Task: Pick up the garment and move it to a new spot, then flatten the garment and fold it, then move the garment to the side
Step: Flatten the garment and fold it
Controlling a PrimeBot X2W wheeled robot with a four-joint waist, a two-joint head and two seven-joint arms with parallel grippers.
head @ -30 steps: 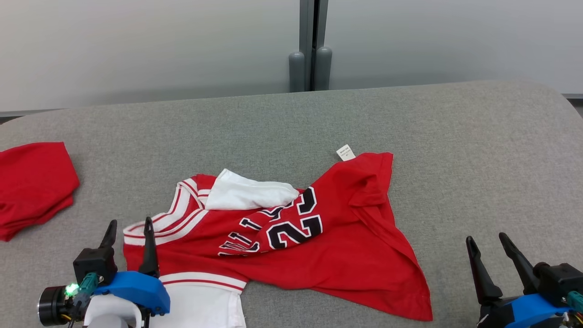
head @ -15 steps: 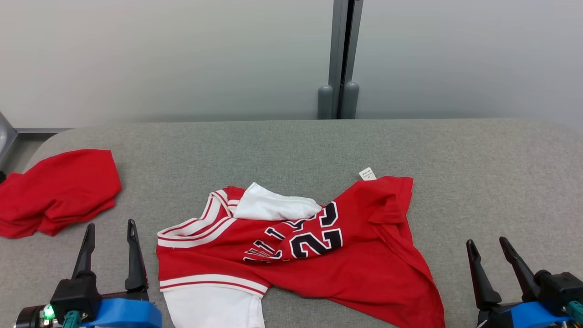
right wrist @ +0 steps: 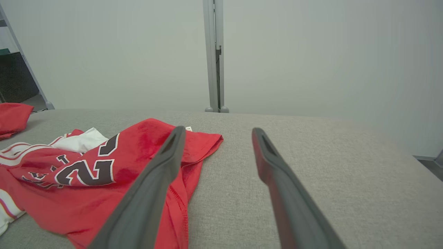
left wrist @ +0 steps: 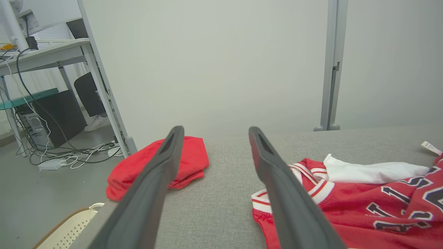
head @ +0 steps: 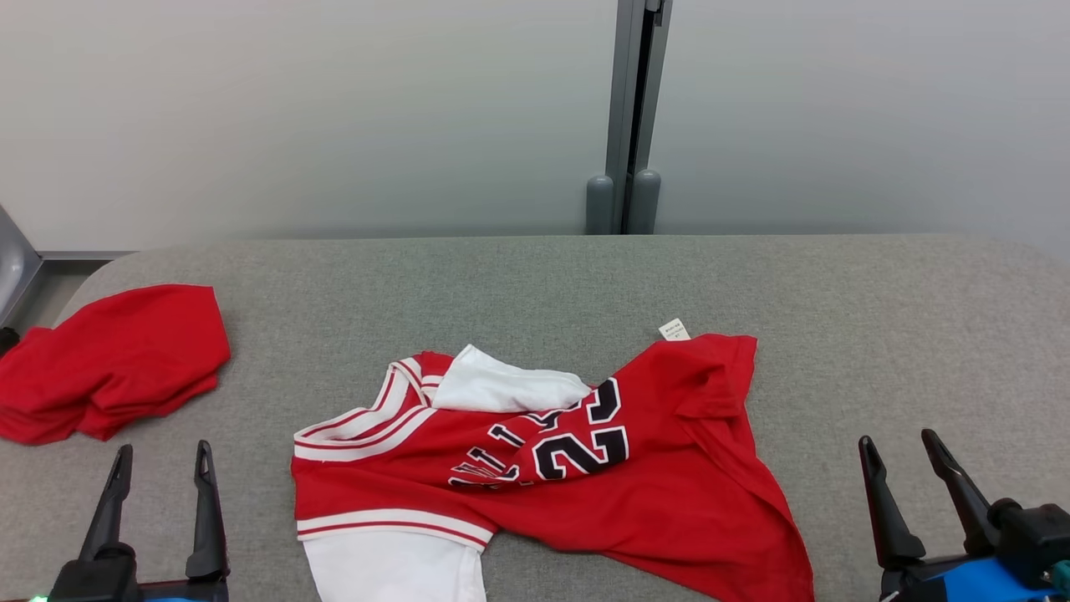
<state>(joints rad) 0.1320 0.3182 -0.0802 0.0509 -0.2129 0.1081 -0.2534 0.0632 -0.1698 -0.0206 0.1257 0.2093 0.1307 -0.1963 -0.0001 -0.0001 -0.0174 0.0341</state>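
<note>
The garment (head: 652, 468), a red jersey with white trim and the black number 23, lies crumpled on the grey table (head: 535, 284), with a small white label (head: 674, 329) at its far edge. It appears again, as the garment (left wrist: 373, 204) to the right of the left fingers and as the garment (right wrist: 90, 173) left of the right fingers. My left gripper (head: 161, 458) stands open at the lower left, apart from the jersey's left edge, nothing between its fingers. My right gripper (head: 901, 445) stands open at the lower right, empty, clear of the cloth.
A second red cloth (head: 109, 359) lies bunched at the table's far left edge. A grey post (head: 627, 125) and pale wall stand behind the table. Left of the table are a desk frame, cables on the floor (left wrist: 69, 157) and a cream basket (left wrist: 65, 230).
The camera has tilted and turned, shifting the whole scene. My left gripper has drawn back from the jersey's left edge toward the lower left and opened a little wider. The jersey lies as before.
</note>
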